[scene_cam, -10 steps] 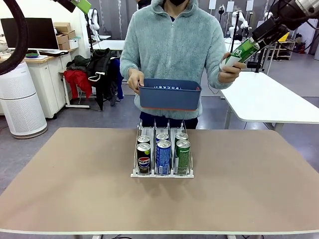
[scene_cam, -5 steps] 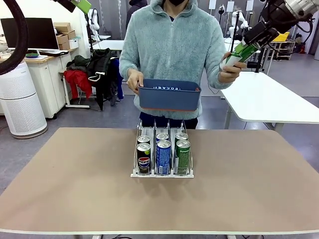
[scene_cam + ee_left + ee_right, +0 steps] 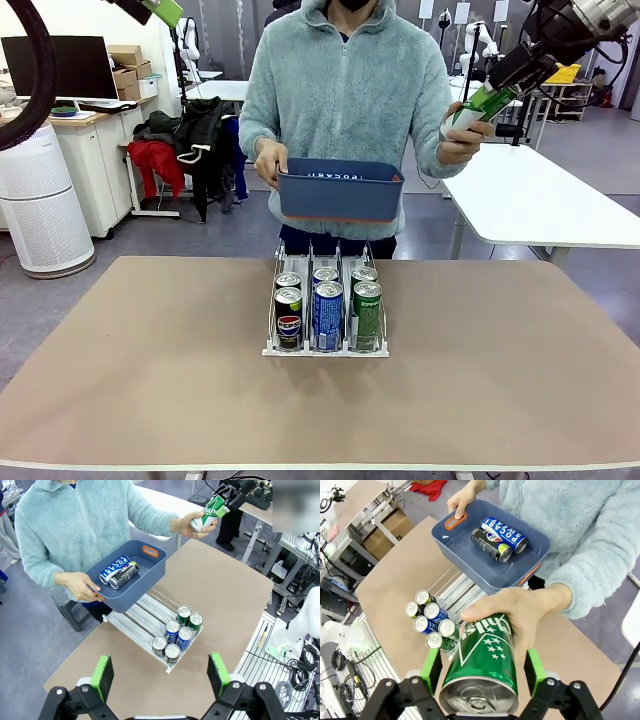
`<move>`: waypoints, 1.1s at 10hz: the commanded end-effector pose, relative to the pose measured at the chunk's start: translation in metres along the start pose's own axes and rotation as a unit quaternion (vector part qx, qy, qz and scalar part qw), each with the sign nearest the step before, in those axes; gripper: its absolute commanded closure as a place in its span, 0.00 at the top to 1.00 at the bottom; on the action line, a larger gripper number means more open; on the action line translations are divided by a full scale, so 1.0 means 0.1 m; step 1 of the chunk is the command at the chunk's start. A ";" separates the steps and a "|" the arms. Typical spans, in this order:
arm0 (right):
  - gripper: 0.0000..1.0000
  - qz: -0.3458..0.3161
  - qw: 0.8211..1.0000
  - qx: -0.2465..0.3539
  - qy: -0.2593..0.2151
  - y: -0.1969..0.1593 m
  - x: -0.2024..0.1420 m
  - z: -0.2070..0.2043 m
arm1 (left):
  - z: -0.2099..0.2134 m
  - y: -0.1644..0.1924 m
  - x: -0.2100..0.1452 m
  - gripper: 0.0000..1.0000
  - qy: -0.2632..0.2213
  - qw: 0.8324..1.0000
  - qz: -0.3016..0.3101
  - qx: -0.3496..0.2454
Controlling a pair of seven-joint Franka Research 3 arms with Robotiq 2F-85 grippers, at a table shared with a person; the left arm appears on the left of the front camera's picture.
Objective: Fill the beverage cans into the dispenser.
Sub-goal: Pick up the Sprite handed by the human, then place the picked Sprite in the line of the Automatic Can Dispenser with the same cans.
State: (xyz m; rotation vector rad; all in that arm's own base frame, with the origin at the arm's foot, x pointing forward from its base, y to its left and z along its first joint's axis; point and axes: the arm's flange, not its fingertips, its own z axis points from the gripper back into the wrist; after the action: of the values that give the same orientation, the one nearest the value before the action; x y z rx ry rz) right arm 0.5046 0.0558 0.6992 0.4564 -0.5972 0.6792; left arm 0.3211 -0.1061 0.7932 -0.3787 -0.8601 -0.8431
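In the upper right of the front view, the right gripper (image 3: 503, 85) pinches a tilted green can (image 3: 478, 108) by its upper part, while the person's hand (image 3: 462, 142) wraps the lower end. In the right wrist view the same can lies lengthwise between the green pads (image 3: 431, 670), which press on its sides; its silver top is toward the bottom edge. At the bottom of the left wrist view, the left gripper (image 3: 160, 676) stands spread, with nothing between its fingers. The dispenser (image 3: 325, 352) sits mid-frame on the table (image 3: 150, 370), with six cans (image 3: 327, 310) at its near end. Above it the person holds a blue bin (image 3: 340, 195) with two more cans (image 3: 112, 566) lying inside.
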 end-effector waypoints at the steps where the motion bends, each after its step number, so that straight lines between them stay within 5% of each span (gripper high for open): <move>1: 0.00 -0.003 1.000 -0.015 -0.007 0.06 -0.02 0.02 | 0.00 0.00 -0.01 1.00 0.000 1.000 0.001 -0.001; 3: 0.00 -0.003 1.000 -0.022 -0.011 0.08 -0.02 0.06 | 0.00 0.00 -0.01 1.00 0.000 1.000 0.001 -0.001; 4: 0.15 -0.002 1.000 -0.026 -0.014 0.08 -0.02 0.06 | 0.00 0.00 -0.01 1.00 0.000 1.000 0.001 -0.001; 6: 0.00 -0.002 1.000 -0.019 -0.002 0.11 -0.02 0.07 | 0.00 0.00 -0.01 1.00 0.000 1.000 0.001 -0.001; 11: 0.00 0.005 1.000 -0.008 -0.006 0.07 0.02 0.06 | 0.00 0.00 -0.01 1.00 0.000 1.000 0.001 -0.001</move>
State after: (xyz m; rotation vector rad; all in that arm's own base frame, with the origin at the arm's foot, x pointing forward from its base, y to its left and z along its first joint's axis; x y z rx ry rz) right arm 0.4995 0.0588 0.7060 0.4444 -0.6176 0.6798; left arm 0.3211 -0.1061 0.7932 -0.3787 -0.8601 -0.8431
